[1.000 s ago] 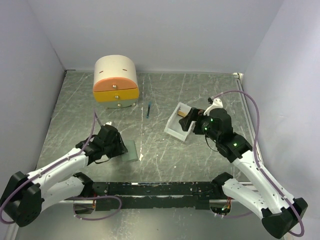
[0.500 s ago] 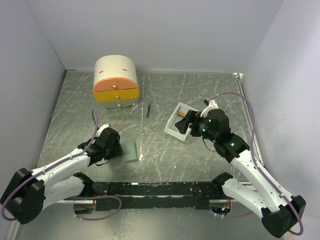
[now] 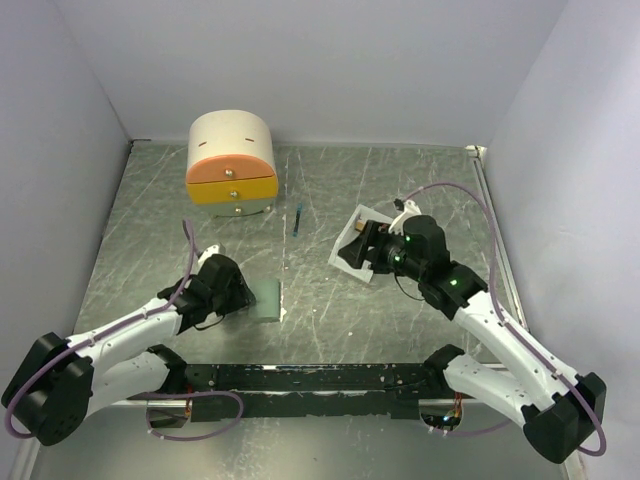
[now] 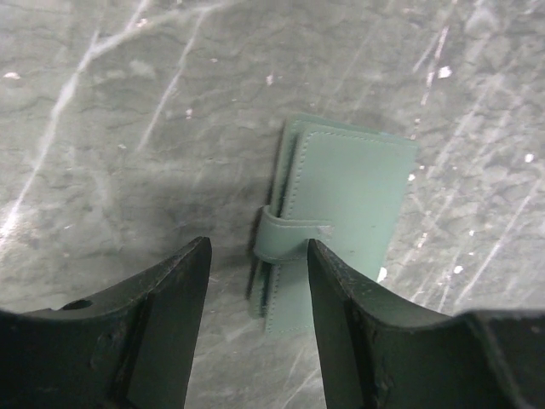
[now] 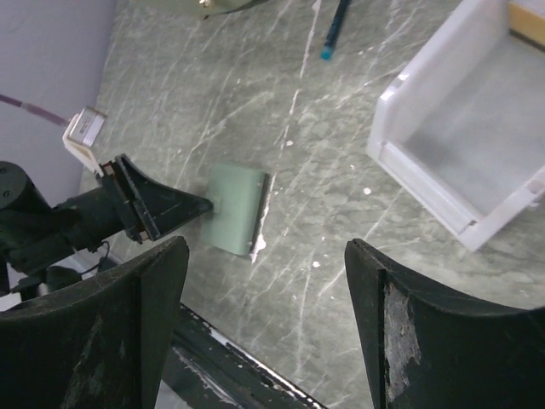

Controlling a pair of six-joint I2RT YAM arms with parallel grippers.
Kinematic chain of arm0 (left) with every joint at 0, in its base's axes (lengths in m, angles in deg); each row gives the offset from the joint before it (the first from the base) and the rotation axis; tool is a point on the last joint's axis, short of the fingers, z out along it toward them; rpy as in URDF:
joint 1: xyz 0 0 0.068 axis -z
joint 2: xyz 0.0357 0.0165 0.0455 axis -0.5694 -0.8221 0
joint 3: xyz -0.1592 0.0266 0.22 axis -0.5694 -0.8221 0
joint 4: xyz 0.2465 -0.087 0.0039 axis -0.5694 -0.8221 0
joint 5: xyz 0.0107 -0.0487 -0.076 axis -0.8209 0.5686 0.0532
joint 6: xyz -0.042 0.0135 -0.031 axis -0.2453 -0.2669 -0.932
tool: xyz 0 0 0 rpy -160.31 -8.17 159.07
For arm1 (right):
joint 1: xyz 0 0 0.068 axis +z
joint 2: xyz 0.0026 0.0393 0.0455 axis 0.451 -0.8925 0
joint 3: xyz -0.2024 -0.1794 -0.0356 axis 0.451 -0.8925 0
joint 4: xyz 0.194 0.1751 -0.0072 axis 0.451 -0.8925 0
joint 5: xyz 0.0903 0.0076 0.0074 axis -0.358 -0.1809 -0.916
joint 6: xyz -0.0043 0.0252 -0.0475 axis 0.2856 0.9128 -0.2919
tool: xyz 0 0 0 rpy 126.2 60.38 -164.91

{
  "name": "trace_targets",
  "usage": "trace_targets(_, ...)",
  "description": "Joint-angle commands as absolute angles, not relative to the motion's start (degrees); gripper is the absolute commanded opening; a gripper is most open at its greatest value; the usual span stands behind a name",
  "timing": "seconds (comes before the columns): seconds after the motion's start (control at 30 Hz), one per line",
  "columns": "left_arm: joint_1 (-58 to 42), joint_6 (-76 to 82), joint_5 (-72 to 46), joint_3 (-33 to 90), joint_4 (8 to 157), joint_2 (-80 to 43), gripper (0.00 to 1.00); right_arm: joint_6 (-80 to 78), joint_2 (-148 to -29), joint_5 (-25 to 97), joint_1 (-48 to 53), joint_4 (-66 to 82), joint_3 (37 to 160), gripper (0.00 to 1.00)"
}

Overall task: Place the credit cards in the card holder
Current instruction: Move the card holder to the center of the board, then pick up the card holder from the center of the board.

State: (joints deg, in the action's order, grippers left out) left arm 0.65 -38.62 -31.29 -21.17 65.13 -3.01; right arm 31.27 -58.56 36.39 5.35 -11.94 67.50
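White tray (image 5: 426,183) holds gold card (image 5: 530,19); card holder (image 4: 341,204) strapped shut; left jaws, right jaws apart, empty.

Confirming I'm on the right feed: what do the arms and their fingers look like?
The left arm and right arm have white shell links with black joints and bases, each trailing a purple cable. Green lights glow on the right arm's black wrist. The fingers are matte black, broad and tapered; the right ones look scuffed.
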Motion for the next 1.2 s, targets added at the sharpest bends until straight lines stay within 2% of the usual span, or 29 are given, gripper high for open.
trace_targets(0.0,0.9,-39.4,-27.3,-22.0,71.0,-2.5,0.6,33.9,-60.1,35.7,8.0,-8.2,66.3,0.74)
trace_targets(0.27,0.8,-37.6,-25.1,-21.2,76.1,-6.0,0.56,34.2,-62.5,38.6,12.2,-7.3,66.6,0.71)
trace_targets(0.4,0.9,-37.3,-25.4,-19.9,75.5,-8.2,0.5,35.0,-63.4,38.6,13.9,-5.8,66.2,0.7)
trace_targets(0.5,0.9,-37.2,-25.0,-19.7,75.7,-8.5,0.37,36.0,-64.7,39.1,16.1,-4.8,65.9,0.69)
trace_targets(0.67,0.9,-37.7,-22.5,-19.6,76.1,-6.0,0.08,36.0,-67.1,41.4,20.0,-3.9,66.3,0.66)
trace_targets(0.73,0.8,-38.6,-20.8,-19.3,76.0,-4.6,0.07,34.9,-68.1,42.3,21.4,-2.8,66.1,0.58)
trace_targets(0.77,0.9,-39.3,-19.9,-19.3,75.9,-3.9,0.07,34.5,-68.6,42.7,22.0,-2.1,65.9,0.57)
trace_targets(1.07,0.9,-45.9,-14.0,-17.0,73.9,2.6,0.07,31.3,-76.3,53.9,34.1,-0.7,69.4,0.58)
trace_targets(1.17,0.9,-48.9,-12.9,-16.3,73.9,3.4,0.07,30.3,-78.6,58.4,37.9,0.1,69.9,0.64)
